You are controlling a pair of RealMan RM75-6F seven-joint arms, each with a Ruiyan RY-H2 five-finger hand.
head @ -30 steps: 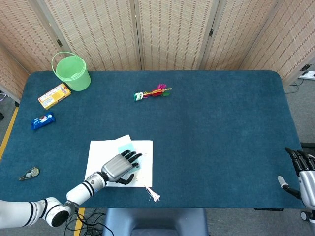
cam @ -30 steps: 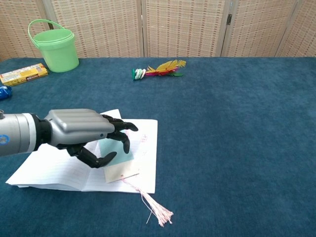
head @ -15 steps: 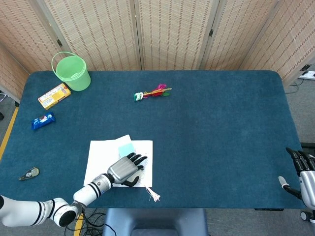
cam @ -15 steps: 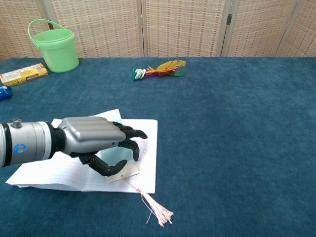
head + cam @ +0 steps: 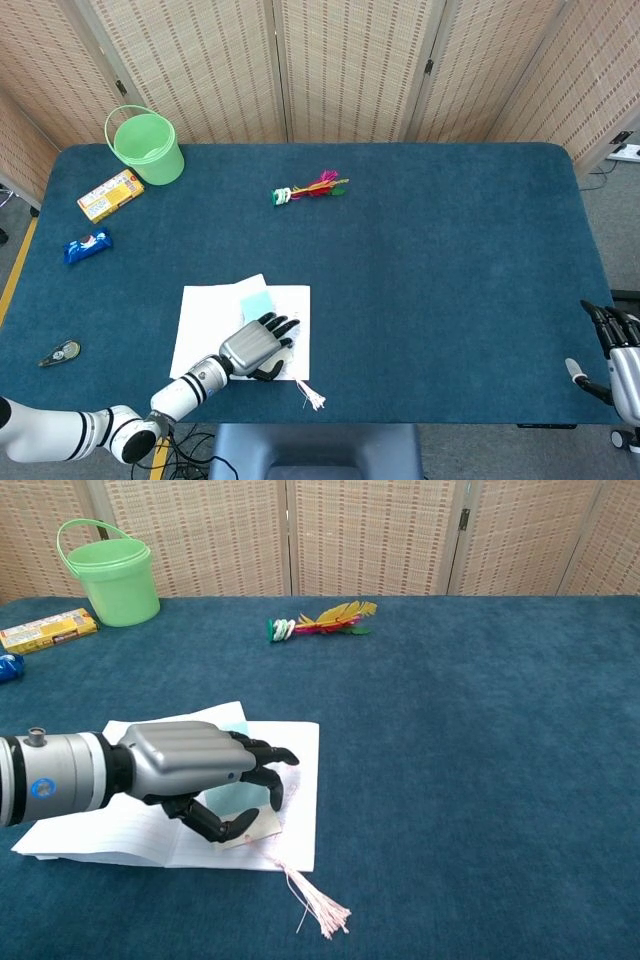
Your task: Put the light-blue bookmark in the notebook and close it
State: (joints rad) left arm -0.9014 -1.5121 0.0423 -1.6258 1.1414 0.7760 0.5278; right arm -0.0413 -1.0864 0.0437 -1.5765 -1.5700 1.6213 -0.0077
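Left hand (image 5: 195,770) hovers over, perhaps touching, light-blue bookmark (image 5: 256,303) on notebook (image 5: 130,825).

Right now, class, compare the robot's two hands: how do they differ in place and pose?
The left hand hovers over the open notebook, fingers curled above the light-blue bookmark; the right hand sits off the table's right edge, away from both. The left hand shows in both views; the right hand shows only in the head view. Both have dark fingers on silver bodies, and neither plainly holds anything.
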